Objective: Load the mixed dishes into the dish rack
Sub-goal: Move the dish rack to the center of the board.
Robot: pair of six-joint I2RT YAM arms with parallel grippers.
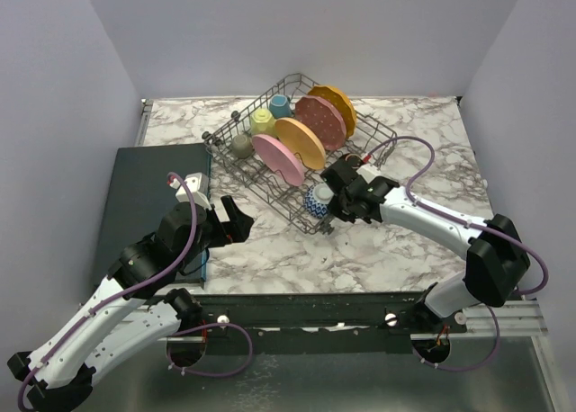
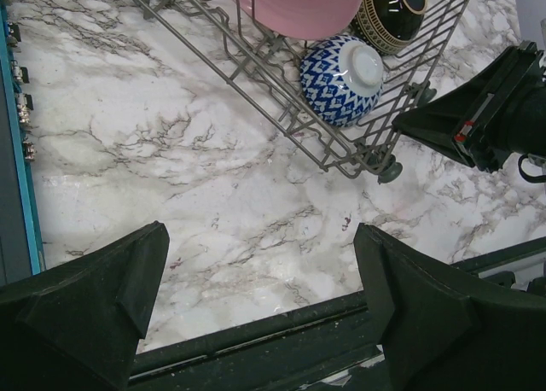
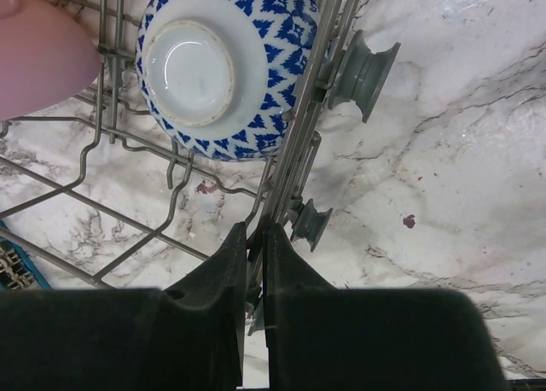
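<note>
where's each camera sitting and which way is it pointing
Top external: fixed above and behind the bases, looking down and forward at the table and dish rack; both arms show.
Left wrist: on the left arm, looking down at marble and the rack's near corner; left gripper, open, frames the bottom.
Right wrist: close over the rack's edge; right gripper shut on its wire rim.
Shared: both wrist views show the blue-patterned bowl in the rack.

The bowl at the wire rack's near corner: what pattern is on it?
The small round bowl has blue-and-white triangles, plain white foot; clearest in the right wrist view.
</note>
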